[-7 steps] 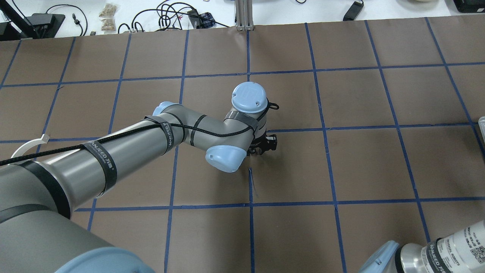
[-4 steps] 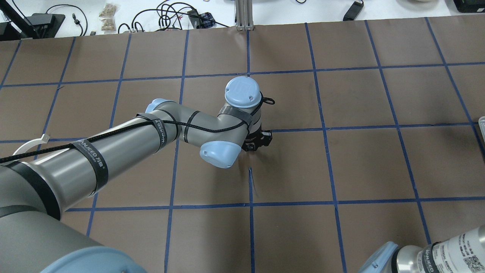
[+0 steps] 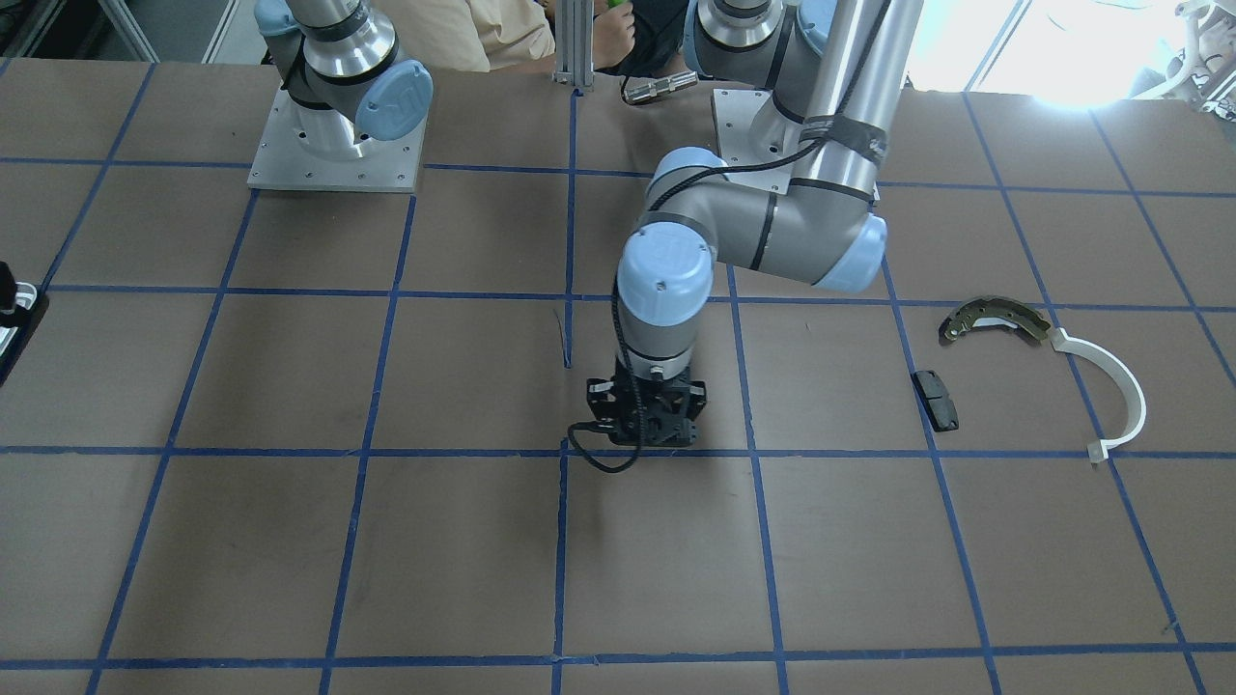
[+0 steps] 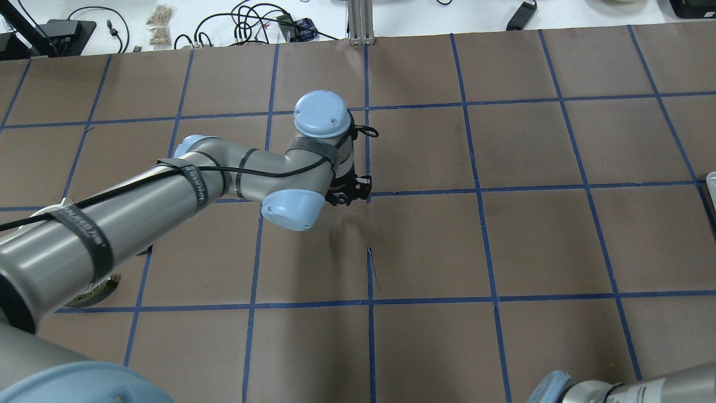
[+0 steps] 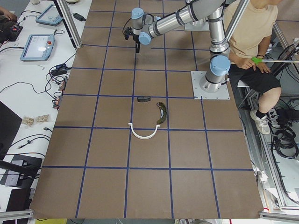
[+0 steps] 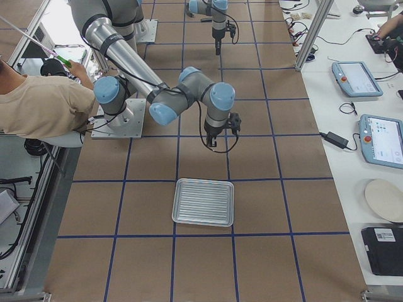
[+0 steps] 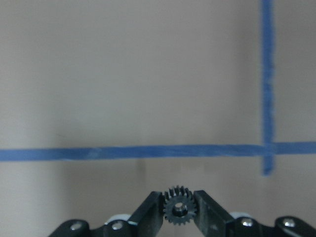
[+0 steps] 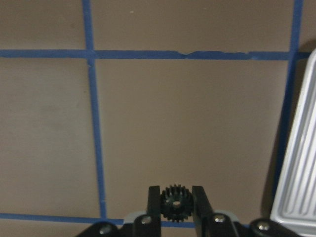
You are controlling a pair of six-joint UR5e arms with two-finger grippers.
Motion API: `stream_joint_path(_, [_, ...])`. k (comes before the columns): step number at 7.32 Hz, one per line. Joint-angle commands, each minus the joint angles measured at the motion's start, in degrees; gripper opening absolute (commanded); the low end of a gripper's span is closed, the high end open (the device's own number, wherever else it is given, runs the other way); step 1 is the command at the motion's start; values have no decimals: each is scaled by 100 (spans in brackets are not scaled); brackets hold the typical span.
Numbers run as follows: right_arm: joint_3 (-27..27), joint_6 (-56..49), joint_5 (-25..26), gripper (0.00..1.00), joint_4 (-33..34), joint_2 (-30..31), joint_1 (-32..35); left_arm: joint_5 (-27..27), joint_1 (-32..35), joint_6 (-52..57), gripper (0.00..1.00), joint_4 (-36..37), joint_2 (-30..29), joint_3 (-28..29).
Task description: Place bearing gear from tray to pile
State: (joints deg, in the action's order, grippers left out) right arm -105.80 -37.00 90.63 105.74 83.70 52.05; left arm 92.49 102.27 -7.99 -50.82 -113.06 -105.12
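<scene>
My left gripper (image 7: pixel 178 197) is shut on a small black bearing gear (image 7: pixel 178 212) and holds it just above a blue tape line near the table's middle (image 4: pixel 349 196) (image 3: pixel 645 425). My right gripper (image 8: pixel 176 192) is also shut on a small black gear (image 8: pixel 174 203), with the ribbed silvery tray (image 8: pixel 298 187) beside it. In the right exterior view this gripper (image 6: pixel 213 141) hangs about one grid square from the tray (image 6: pixel 203 201). The pile lies towards my left: olive brake shoe (image 3: pixel 995 320), black pad (image 3: pixel 936 399) and white arc (image 3: pixel 1110 396).
The table is brown paper with a blue tape grid (image 4: pixel 481 190). An aluminium post (image 4: pixel 361 22) stands at the far edge, with cables behind it. A seated person (image 5: pixel 247 42) is behind the arm bases. Tablets (image 6: pixel 356 78) lie on the side bench.
My left arm has moved to the overhead view's left and a little farther from me, carrying the gear. My right arm has lifted and moved left, away from the tray.
</scene>
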Motion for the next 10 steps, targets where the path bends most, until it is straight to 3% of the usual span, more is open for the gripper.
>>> stream_joint_path(1, [-686, 2466, -193, 0, -27, 769, 1424, 226, -1379, 1856, 0, -59, 554, -472])
stream_joint_path(3, [-662, 5198, -598, 0, 479, 562, 3110, 208, -2696, 3506, 0, 55, 732, -755])
stream_joint_path(5, [-268, 7729, -1632, 0, 1674, -375, 4177, -62, -4069, 5082, 0, 108, 619, -835])
stream_joint_path(6, [21, 8351, -1715, 0, 2113, -841, 4678, -343, -4501, 5410, 0, 117, 514, -835])
stream_joint_path(8, [619, 9207, -1724, 1, 2538, -1800, 5270, -337, -4803, 5852, 0, 108, 443, -852])
stream_joint_path(9, [674, 9245, -1698, 53, 2548, -1900, 5350, -328, -4839, 5800, 22, 343, 312, -878])
stream_joint_path(10, [709, 9245, -1698, 97, 2548, -1936, 5351, -319, -4830, 5808, 93, 754, 250, -879])
